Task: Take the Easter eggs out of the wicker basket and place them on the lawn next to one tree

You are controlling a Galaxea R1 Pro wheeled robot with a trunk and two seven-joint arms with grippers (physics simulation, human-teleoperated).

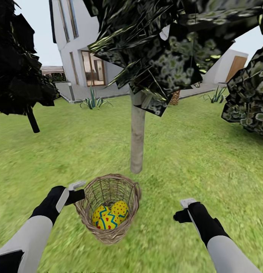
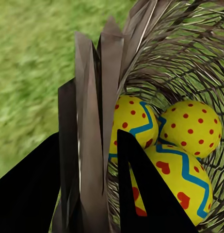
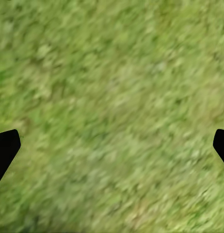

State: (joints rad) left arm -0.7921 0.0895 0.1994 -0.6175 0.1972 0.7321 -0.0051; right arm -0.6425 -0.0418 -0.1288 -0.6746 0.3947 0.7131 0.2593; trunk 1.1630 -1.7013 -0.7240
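The wicker basket (image 1: 108, 206) is seen above the lawn (image 1: 192, 151), just in front of the tree (image 1: 137, 140). All three Easter eggs (image 2: 189, 128) are kept inside the basket. The basket's rim is pinched by the left gripper (image 1: 79, 192). The right gripper (image 1: 183, 210) is spread wide, with nothing held, near the basket.

White forearm shells, black wrists, pale grey clips, black tapered fingers (image 3: 5, 148)
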